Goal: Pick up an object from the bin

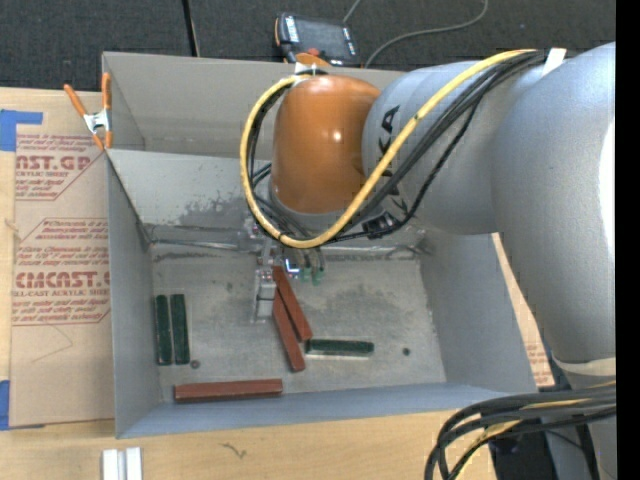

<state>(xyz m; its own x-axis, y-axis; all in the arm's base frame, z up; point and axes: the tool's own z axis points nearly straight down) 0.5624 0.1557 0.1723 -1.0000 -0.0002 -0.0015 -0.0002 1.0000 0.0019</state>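
Red-brown bars [292,333] lie under the pincer [278,283], whose state I cannot tell, a green bar [339,348] just beside.

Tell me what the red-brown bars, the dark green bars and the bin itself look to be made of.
Red-brown bars: probably painted wood or plastic; flat matte colour, square edges, no grain visible. Dark green bars: likely the same stock, slightly glossier, with faint highlights along their length. Bin: grey sheet metal, dull finish, floor scuffed and speckled pale.
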